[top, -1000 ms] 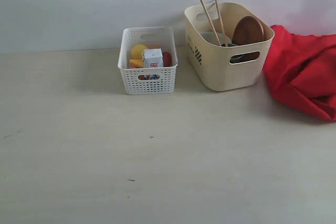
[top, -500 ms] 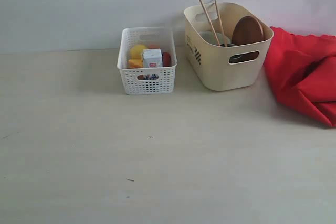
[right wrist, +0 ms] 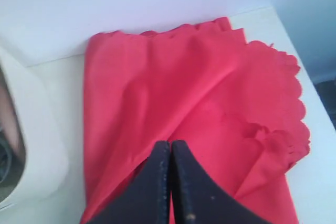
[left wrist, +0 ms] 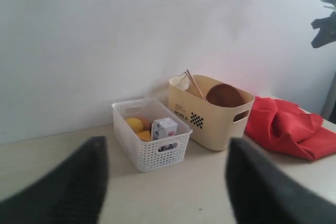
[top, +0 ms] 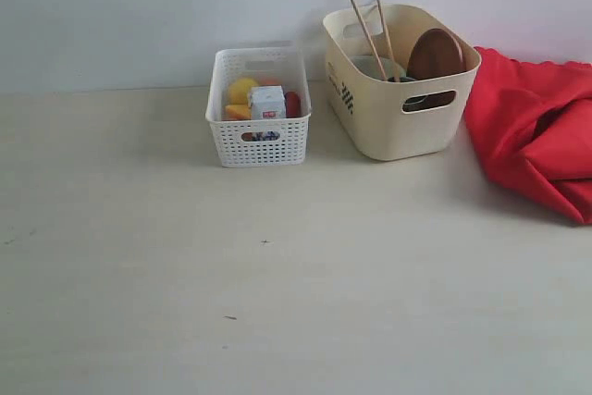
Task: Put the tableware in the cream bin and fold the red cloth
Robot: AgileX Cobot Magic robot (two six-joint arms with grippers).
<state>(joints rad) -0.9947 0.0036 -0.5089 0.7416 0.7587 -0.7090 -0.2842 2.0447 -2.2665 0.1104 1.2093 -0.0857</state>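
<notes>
- The left fingers, dark and blurred, stand wide apart with nothing between them. They hang over the worktop, well short of both bins.
- The right fingers are pressed together. Their tips sit over a raised fold of the red cloth, and no fabric is pinched between them.
- In the exterior view, pale worktop fills the lower half of the frame.
- At upper centre stands a white lattice basket with a milk carton and a lemon inside.
- Just right of the basket is the cream bin. Wooden chopsticks lean up out of it, a round brown plate stands on edge at its right end, and a pale bowl lies low between them.
- At the upper right edge, the red cloth lies bunched on the worktop just beside the bin and runs out of frame.
</notes>
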